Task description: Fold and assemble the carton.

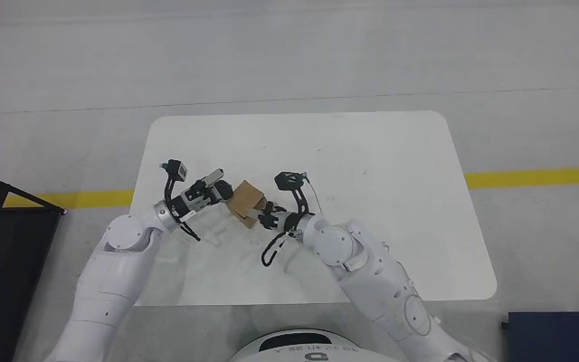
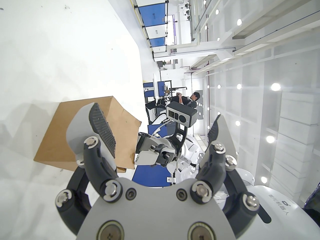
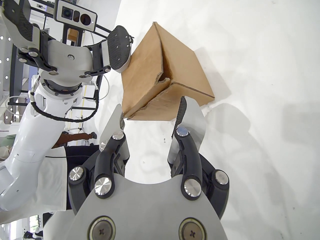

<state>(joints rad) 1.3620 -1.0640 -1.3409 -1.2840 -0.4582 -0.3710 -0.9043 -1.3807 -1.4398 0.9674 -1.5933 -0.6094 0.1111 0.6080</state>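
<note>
White and smooth, the round-cornered table [image 1: 380,181] carries the work at its near left part. At the centre, the left claw [image 2: 157,118] stands wide open, with one ribbed pad [image 3: 120,48] laid against the left side of the small brown corrugated cardboard carton [image 3: 162,76]. The right claw [image 3: 152,111] is spread about halfway and grips nothing. Its fingers sit either side of the carton's near lower edge; I cannot tell whether they touch it. The carton rests on the table between the two claws, flaps turned in, with a ragged gap where they meet.

It looks light, and stiff across its panels but weak at the creases. The flaps will likely spring back, the edges crush easily, and it should skate on this slick top. The best hold is probably flat on opposite panels, one claw bracing while the other presses a flap close to its fold.

Beyond the table lie grey floor [image 1: 271,54] and a yellow line [image 1: 525,177]. Blue partition panels [image 2: 156,13] stand under ceiling lamps.
</note>
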